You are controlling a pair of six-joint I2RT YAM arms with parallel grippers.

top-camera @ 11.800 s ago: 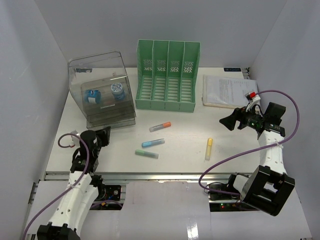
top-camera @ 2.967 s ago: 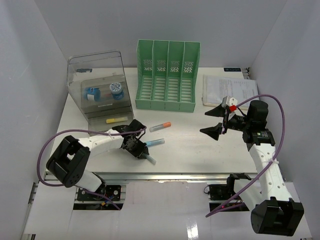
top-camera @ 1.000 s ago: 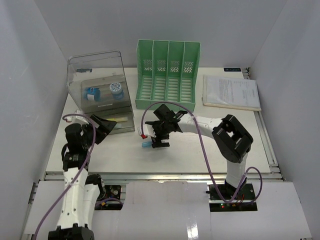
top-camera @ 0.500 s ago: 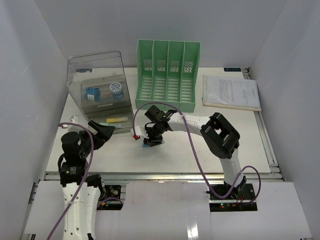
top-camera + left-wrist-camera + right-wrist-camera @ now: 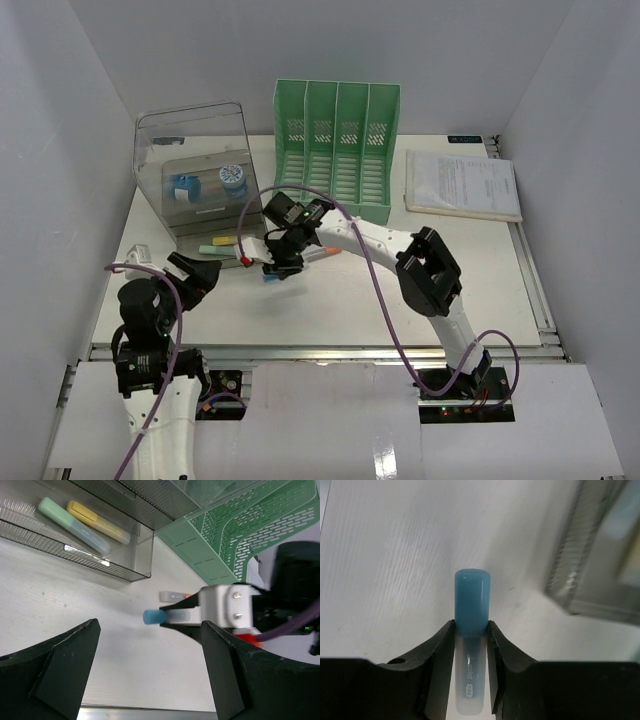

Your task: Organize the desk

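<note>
Since a second ago my right gripper (image 5: pixel 470 630) has been swinging toward 10 o'clock across the desk (image 5: pixel 400 290), and it's clamping the blue marker (image 5: pixel 470 597) by the drawer (image 5: pixel 135 555). Left gripper (image 5: pixel 149 635) is hanging wide open. Green marker (image 5: pixel 75 525) and yellow marker (image 5: pixel 100 522) are sitting inside; orange marker (image 5: pixel 328 251) and papers (image 5: pixel 462 185) are still waiting.

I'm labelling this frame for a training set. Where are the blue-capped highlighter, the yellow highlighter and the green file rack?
blue-capped highlighter (image 5: pixel 472 597): right wrist view, on its blue cap.
yellow highlighter (image 5: pixel 98 523): left wrist view, on the middle of its barrel.
green file rack (image 5: pixel 337 120): top external view, on its middle divider.
</note>
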